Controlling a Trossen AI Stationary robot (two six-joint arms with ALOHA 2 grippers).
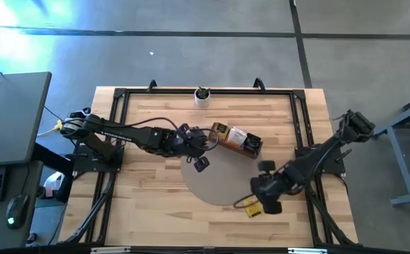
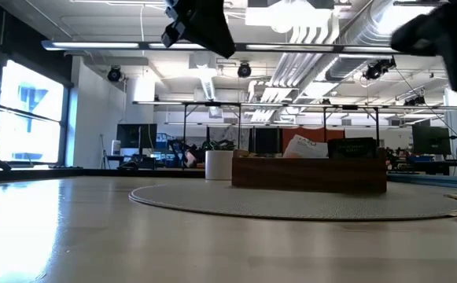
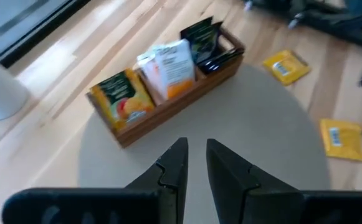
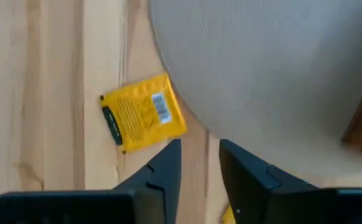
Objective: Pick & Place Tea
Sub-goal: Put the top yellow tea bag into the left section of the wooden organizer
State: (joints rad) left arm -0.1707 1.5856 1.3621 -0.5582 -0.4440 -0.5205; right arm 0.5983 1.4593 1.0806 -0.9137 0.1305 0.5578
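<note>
Both grippers hang above the table with nothing in them. On the left side, the left gripper (image 3: 195, 165) hovers over the round mat, its fingers parted by a narrow gap, pointing toward the wooden tray. At the mat's right edge, the right gripper (image 4: 199, 165) hovers with its fingers likewise slightly apart, just beside a yellow sachet.

Largest of all is the wooden table (image 1: 148, 204), pale butcher-block inside a black frame. On it lies the round mat (image 1: 215, 185), grey-beige, near the middle. The wooden tray (image 1: 237, 140) sits at the mat's far edge, set at a slant, a long brown box with compartments. Upright in it stand several tea sachets: an orange-and-green one (image 3: 122, 99) at one end, a white-and-orange one (image 3: 171, 65) in the middle, and dark ones (image 3: 200, 38) at the other end. From table height the tray shows as a brown block with sachet tops poking above its rim.

A small white pot (image 1: 202, 97) with a plant stands at the far edge of the table, near the tray but apart from it.

Smallest are the loose sachets. A yellow sachet (image 4: 143, 113) lies flat on the bare wood just off the mat's rim, barcode patch facing up. The left wrist view shows two yellow sachets on the wood beyond the mat, one (image 3: 285, 65) close to the tray's dark end, the other (image 3: 345, 139) farther along the mat's edge.
</note>
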